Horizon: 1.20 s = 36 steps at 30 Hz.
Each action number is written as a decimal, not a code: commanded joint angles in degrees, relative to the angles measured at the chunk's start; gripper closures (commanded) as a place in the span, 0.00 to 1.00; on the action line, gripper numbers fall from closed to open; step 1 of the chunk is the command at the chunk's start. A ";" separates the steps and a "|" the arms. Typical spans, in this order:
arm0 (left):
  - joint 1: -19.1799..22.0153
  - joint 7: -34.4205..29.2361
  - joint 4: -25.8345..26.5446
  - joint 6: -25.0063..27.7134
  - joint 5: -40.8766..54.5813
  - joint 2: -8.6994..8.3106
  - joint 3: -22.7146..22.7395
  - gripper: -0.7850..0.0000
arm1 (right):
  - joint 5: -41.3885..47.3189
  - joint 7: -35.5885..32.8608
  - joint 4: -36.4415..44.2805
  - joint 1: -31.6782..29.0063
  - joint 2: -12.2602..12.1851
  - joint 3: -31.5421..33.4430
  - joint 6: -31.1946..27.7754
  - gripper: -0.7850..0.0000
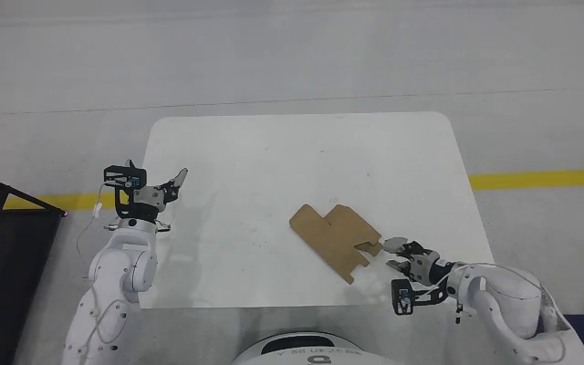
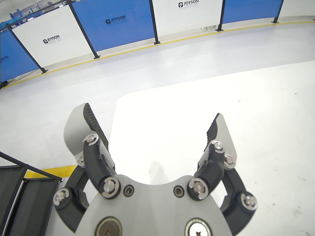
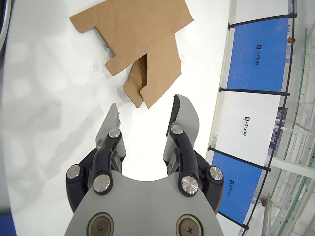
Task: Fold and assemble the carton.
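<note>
**Cardboard carton [image 1: 334, 239] lying flat just ahead of the open right tool [image 1: 392, 255]**

Unfolded and brown, the carton is lying flat on the white tabletop [image 1: 274, 155], right of the middle and towards the robot's edge. The right tool is hanging low at the carton's nearest right-hand corner, its jaws standing spread and gripping nothing. That corner is pointing into the gap between the two fingertips, just beside them, with a sliver of tabletop showing between card and metal. The left tool [image 1: 173, 185] is sitting well apart from the carton, over the tabletop's left edge, its jaws likewise standing wide and gripping nothing.

The right wrist view is showing what the top view is flattening out. Near the corner a small flap [image 3: 136, 84] is lifting slightly off the sheet, opening a dark slit beside it, and crease lines are running across the card. The top view is giving the whole layout, with both arms and the carton's full stepped outline. The left wrist view is looking across the tabletop's far corner to blue and white fence panels [image 2: 118, 25] standing behind a yellow line [image 2: 172, 40] on the floor.
</note>
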State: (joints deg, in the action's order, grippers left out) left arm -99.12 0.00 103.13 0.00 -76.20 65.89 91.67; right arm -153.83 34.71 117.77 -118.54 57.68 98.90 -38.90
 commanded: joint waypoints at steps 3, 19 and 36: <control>0.00 0.00 0.00 0.00 0.00 0.00 0.00 0.00 | -1.98 -0.25 -1.02 2.31 -0.38 -2.73 -0.97 0.53; 0.00 0.00 0.00 0.00 0.00 0.00 0.00 0.00 | -2.88 -5.69 -7.38 12.68 -0.27 -15.68 1.50 0.49; 0.00 0.00 0.00 0.00 0.00 0.00 0.00 0.00 | 2.35 -14.38 -3.89 15.45 0.64 -18.31 24.05 1.00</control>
State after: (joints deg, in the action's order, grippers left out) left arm -99.12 0.00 103.13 0.00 -76.20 65.89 91.67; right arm -151.55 21.10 113.28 -102.98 58.25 80.70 -16.71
